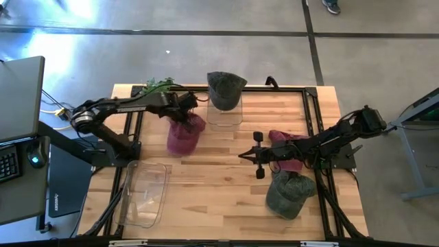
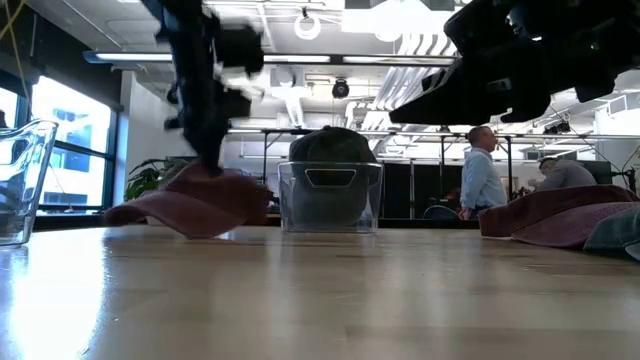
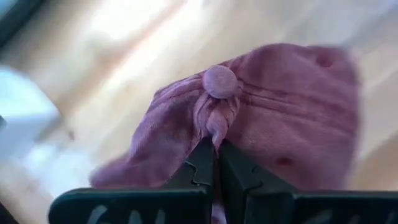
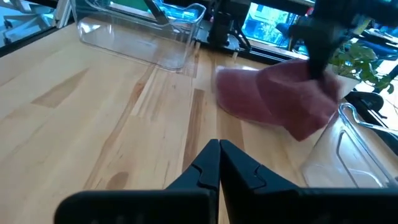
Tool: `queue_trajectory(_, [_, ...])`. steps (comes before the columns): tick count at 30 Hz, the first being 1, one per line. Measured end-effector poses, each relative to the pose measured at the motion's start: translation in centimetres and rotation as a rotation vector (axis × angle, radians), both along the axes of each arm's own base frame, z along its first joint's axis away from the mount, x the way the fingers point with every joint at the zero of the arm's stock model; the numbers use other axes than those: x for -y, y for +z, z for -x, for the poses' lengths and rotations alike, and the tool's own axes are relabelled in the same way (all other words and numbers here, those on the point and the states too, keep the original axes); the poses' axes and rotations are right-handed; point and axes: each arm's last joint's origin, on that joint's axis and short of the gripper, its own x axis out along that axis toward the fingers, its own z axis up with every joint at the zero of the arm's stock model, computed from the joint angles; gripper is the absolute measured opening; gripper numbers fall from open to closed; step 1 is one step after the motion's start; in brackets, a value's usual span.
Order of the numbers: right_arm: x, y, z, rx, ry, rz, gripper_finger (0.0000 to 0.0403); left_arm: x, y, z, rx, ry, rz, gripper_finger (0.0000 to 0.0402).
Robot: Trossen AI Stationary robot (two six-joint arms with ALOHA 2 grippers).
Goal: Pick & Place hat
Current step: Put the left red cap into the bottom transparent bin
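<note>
My left gripper (image 1: pixel 186 118) (image 2: pixel 210 165) is shut on a maroon cap (image 1: pixel 184 135) (image 2: pixel 190 210) left of the table's middle. A dark green cap (image 1: pixel 225 86) (image 2: pixel 332 146) sits in a small clear box (image 1: pixel 225 115) at the far edge. My right gripper (image 1: pixel 241 156) (image 4: pixel 219 160) is shut and hangs over bare wood right of the middle. Behind it, under the right arm, lies a second maroon cap (image 1: pixel 288 145). Another green cap (image 1: pixel 288 193) lies nearer the near edge. My left gripper (image 3: pixel 217 149) pinches a bunched fold of the maroon cap's crown (image 3: pixel 219 123) just beside the top button (image 3: pixel 221 81), between its two fingers. It comes from above, pointing down. The cap hangs below the fingers; whether its lower edge (image 2: pixel 195 234) touches the table I cannot tell.
A large clear bin (image 1: pixel 144 193) (image 2: pixel 18 180) lies at the near left corner. A black frame rail (image 1: pixel 312 116) runs around the table's edges. Bare wood lies in the middle and near part of the table. People (image 2: pixel 482 180) stand in the room beyond the table.
</note>
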Motion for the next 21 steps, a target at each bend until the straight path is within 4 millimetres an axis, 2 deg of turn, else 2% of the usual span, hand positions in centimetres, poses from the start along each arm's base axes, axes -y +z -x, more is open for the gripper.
queue_trajectory(6, [-0.2, 0.3, -0.1, 0.027, 0.050, -0.033, 0.0008, 4.8, 5.7, -0.2, 0.196, -0.090, -0.117, 0.0002])
queue_trajectory(10, [-0.2, 0.7, -0.2, 0.065, 0.064, -0.092, 0.0011, 8.6, 7.7, -0.4, 0.306, -0.157, -0.197, 0.0001])
queue_trajectory(12, [0.1, 1.2, -0.3, 0.117, 0.054, -0.147, 0.0023, 10.5, 8.2, -0.9, 0.363, -0.199, -0.239, 0.0001])
queue_trajectory(15, [0.7, 2.2, -0.5, 0.203, 0.111, -0.244, 0.0062, 13.1, 8.4, -1.1, 0.409, -0.260, -0.283, 0.0001])
queue_trajectory(19, [1.1, 4.2, -1.4, 0.212, 0.184, -0.348, 0.0144, 15.8, 7.4, -2.6, 0.431, -0.283, -0.373, 0.0001])
queue_trajectory(21, [1.3, 5.8, -2.0, 0.179, 0.177, -0.352, 0.0189, 16.9, 6.5, -3.1, 0.408, -0.299, -0.406, 0.0001])
